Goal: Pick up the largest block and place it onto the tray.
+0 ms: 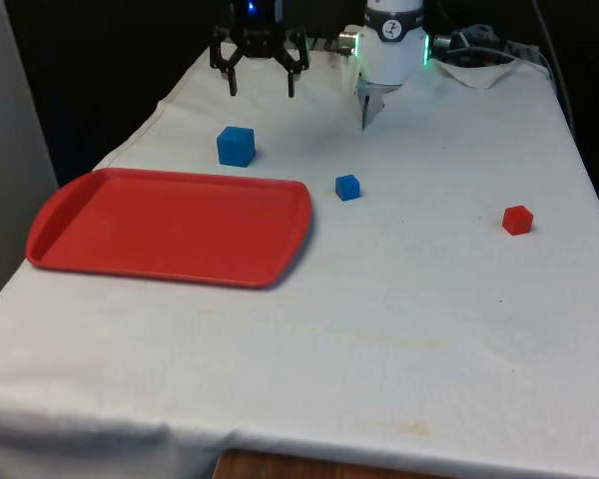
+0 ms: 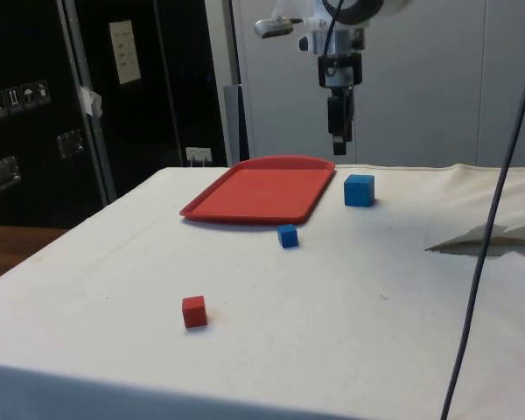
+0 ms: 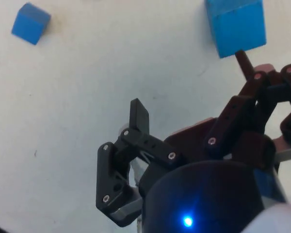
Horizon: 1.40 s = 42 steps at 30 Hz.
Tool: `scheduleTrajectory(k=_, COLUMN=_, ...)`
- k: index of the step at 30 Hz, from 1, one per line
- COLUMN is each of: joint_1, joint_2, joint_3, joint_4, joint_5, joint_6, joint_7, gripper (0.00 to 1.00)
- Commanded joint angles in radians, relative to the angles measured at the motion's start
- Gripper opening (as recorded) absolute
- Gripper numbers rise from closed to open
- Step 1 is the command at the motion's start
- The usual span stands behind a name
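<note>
We see the gripper (image 1: 261,80) hanging in the air above the far part of the table (image 1: 409,299), fingers spread wide apart and pinching nothing; the front view shows both fingertips pointing down with open space between them. In the side view the gripper (image 2: 338,131) hangs just right of the tray's far corner, well clear of the cloth. The large blue block (image 1: 236,146) sits on the cloth just beyond the tray's (image 1: 170,226) far edge, close to it but not on it, and below and a bit nearer the camera than the gripper. From the side the large blue block (image 2: 359,190) stands just beside the tray's corner, apart from it. The wrist view puts the large blue block (image 3: 235,26) ahead of the spread fingers (image 3: 138,116), not between them, no contact. The small blue block (image 1: 347,187) lies just off the tray's corner toward the front view's right, also on bare cloth; we see it again in the side view (image 2: 287,235) and the wrist view (image 3: 31,23). The red block (image 1: 517,220) sits well apart toward the front view's right, alone on the cloth; in the side view (image 2: 193,311) it is nearest the camera. Tray surface carries nothing.
</note>
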Motion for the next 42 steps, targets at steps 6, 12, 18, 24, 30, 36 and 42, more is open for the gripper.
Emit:
scheduleTrajectory(k=6, joint_1=-0.002, joint_2=0.047, joint_3=-0.020, joint_4=-0.022, joint_5=0.013, joint_6=0.092, joint_7=-0.002, gripper=1.00)
scheduleTrajectory(k=12, joint_1=-0.003, joint_2=0.088, joint_3=-0.027, joint_4=-0.033, joint_5=0.036, joint_6=0.154, joint_7=-0.002, gripper=1.00)
scheduleTrajectory(k=18, joint_1=-0.008, joint_2=0.132, joint_3=-0.032, joint_4=-0.039, joint_5=0.071, joint_6=0.204, joint_7=-0.013, gripper=1.00)
scheduleTrajectory(k=24, joint_1=-0.015, joint_2=0.185, joint_3=-0.037, joint_4=-0.036, joint_5=0.123, joint_6=0.242, joint_7=-0.046, gripper=1.00)
scheduleTrajectory(k=30, joint_1=-0.024, joint_2=0.235, joint_3=-0.036, joint_4=-0.028, joint_5=0.192, joint_6=0.262, joint_7=-0.097, gripper=1.00)
scheduleTrajectory(k=36, joint_1=-0.017, joint_2=0.284, joint_3=-0.050, joint_4=-0.013, joint_5=0.267, joint_6=0.254, joint_7=-0.154, gripper=1.00)
scheduleTrajectory(k=42, joint_1=-0.036, joint_2=0.263, joint_3=-0.037, joint_4=-0.016, joint_5=0.385, joint_6=0.246, joint_7=-0.267, gripper=1.00)
